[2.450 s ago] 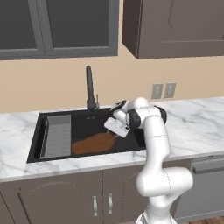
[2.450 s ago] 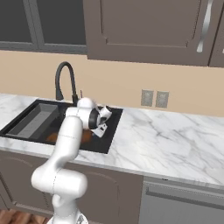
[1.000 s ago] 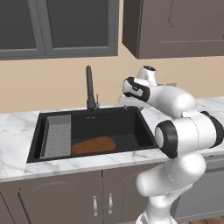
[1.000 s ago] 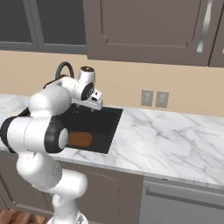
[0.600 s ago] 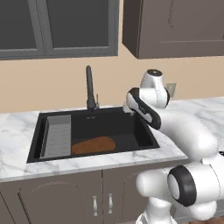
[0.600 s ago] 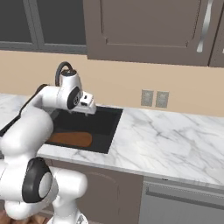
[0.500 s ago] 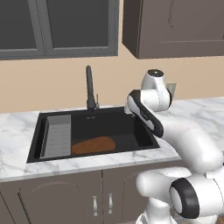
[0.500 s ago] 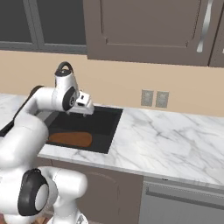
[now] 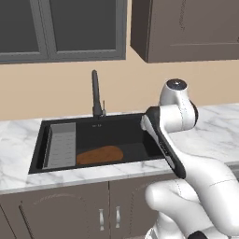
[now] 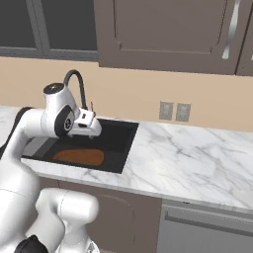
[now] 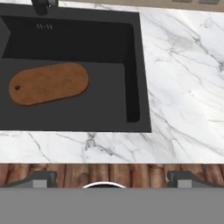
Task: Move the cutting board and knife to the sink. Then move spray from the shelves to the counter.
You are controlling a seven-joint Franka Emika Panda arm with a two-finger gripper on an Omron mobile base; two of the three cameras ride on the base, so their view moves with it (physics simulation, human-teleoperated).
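The cutting board (image 11: 49,83) lies flat on the floor of the dark sink (image 11: 109,43), its small hole toward the left of the hand view. It also shows as a reddish-brown oval in the sink basin (image 9: 99,155) (image 10: 78,157). My gripper (image 10: 90,126) hangs high above the sink's front right part and points straight down. It is open (image 11: 112,180), fingertips far apart with nothing between them. The white marble counter (image 11: 183,87) runs to the right of the basin. Knife, spray and shelves are out of view.
A tall dark faucet (image 9: 95,93) stands behind the basin, and a grey ribbed insert (image 9: 60,145) fills its left end. Wall cabinets (image 10: 163,34) hang overhead. Two outlets (image 10: 174,111) sit on the wall. A dishwasher front (image 10: 207,227) is below the counter.
The hand has risen out of the sink, where it was low beside the board, and the arm has swung round above the basin. The board has stayed put. The jaws stay open.
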